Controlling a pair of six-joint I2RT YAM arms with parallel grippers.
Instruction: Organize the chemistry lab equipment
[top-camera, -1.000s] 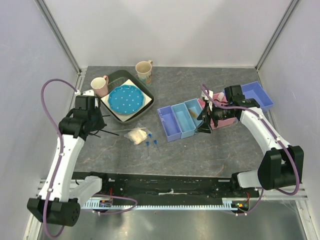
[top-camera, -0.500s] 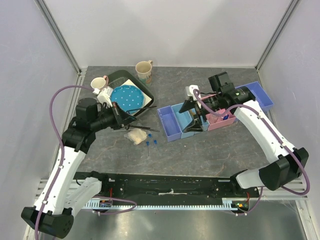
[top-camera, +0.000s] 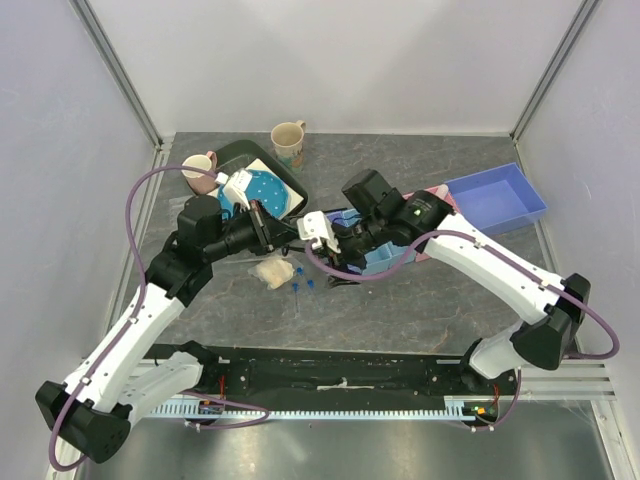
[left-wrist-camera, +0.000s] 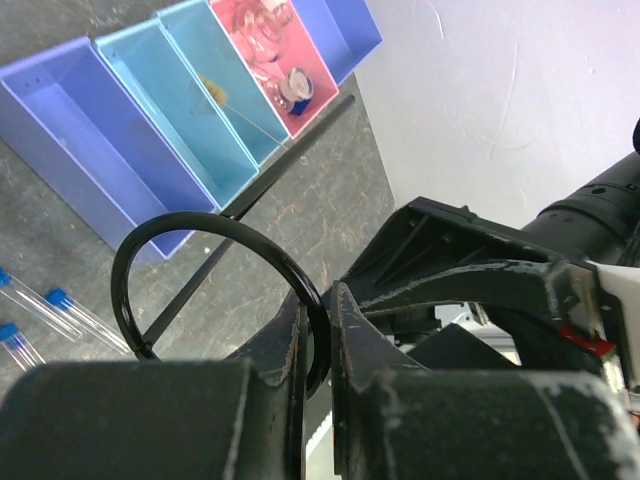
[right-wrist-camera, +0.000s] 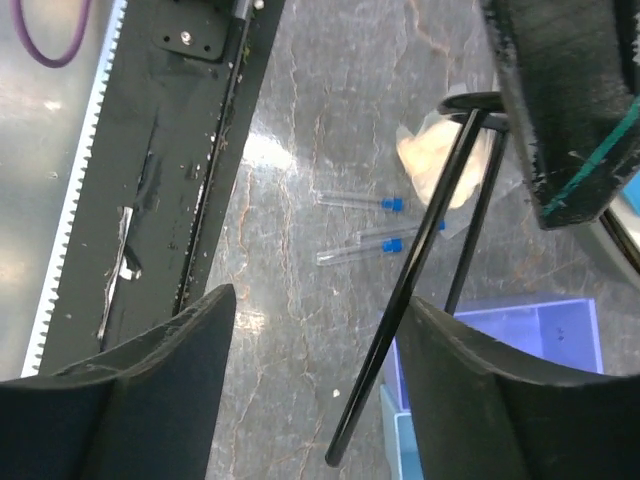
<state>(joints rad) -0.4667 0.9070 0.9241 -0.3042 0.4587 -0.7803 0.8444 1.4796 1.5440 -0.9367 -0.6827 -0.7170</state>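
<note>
Probably light, stiff and slippery, the black wire frame (left-wrist-camera: 213, 217) hung at the top view's centre, its ring pinched in my left fingers (left-wrist-camera: 347, 350); my right fingers (right-wrist-camera: 160, 380) gaped beside its legs.

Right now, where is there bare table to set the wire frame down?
Free: the far strip between the beige mug and the blue tray, and the near-right corner. Crowded: the middle, around the whitish bag and blue-capped tubes.
</note>
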